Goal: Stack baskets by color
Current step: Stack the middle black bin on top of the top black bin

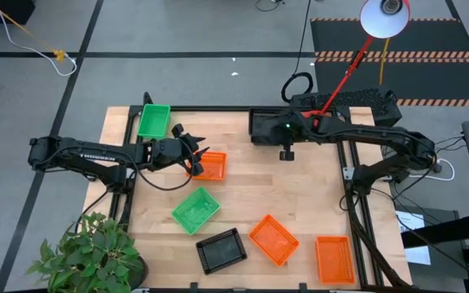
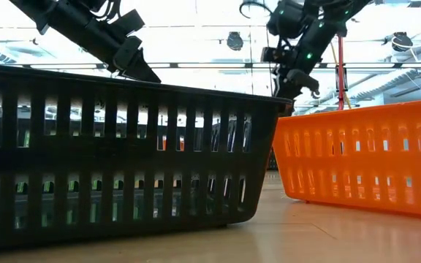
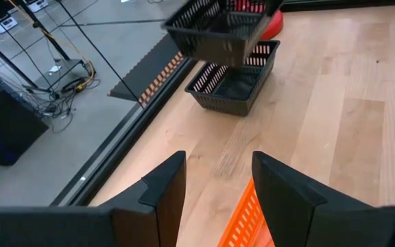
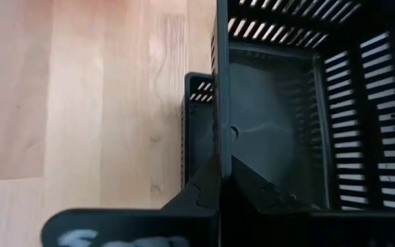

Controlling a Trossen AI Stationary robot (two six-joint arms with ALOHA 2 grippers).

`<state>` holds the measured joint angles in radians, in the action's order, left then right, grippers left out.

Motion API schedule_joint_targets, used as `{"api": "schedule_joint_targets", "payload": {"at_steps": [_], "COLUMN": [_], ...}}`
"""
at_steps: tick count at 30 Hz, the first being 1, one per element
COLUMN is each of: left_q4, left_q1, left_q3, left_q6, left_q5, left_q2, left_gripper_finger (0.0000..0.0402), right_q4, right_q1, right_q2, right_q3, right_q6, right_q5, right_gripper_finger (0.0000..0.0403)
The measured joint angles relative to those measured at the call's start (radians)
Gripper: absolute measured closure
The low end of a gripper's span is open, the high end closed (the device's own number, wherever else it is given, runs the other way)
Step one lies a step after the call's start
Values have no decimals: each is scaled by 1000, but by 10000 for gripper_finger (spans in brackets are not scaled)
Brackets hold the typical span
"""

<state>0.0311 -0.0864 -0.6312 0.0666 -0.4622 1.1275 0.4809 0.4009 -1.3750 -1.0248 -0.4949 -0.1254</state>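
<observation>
My right gripper [image 4: 223, 171] is shut on a black basket [image 3: 214, 27] and holds it in the air over a second black basket [image 3: 235, 79] that rests on its bottom at the table's far edge. My left gripper [image 3: 218, 185] stands part open high above the left end of an orange basket [image 1: 211, 166] at the table's left middle. It does not touch that basket. In the high view one green basket [image 1: 154, 120] lies far left and another green basket [image 1: 195, 209] lies centre left. My right gripper pinches one side wall of the black basket at its rim [image 4: 223, 147], one finger inside the basket and one outside. The fingers slant down from the table's right. The basket is lifted clear above the other black basket, its open side up and slightly tilted.
Near the front edge lie a third black basket [image 1: 221, 250] and two orange baskets [image 1: 273, 240] [image 1: 333, 259]. A red lamp base [image 3: 274, 26] stands behind the black baskets. A potted plant [image 1: 88, 256] sits at the near left corner. Bare wood lies in the table's middle.
</observation>
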Motion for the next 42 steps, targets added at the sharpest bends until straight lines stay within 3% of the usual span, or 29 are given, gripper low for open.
{"api": "schedule_joint_targets", "payload": {"at_steps": [12,21,42], "left_q4": [-1,-4,-4], "left_q1": [0,0,0], "left_q3": [0,0,0], "left_q6": [3,3,3], "left_q5": [0,0,0], "left_q2": [0,0,0], "left_gripper_finger": [231,231,231], "right_q4": [-13,-44,-144], "right_q1": [49,59,78], "right_q2": [-95,-97,-97], "right_q3": [0,0,95], "right_q6": [-16,-15,-22], "right_q5": [0,51,55], "right_gripper_finger": [397,397,397]}}
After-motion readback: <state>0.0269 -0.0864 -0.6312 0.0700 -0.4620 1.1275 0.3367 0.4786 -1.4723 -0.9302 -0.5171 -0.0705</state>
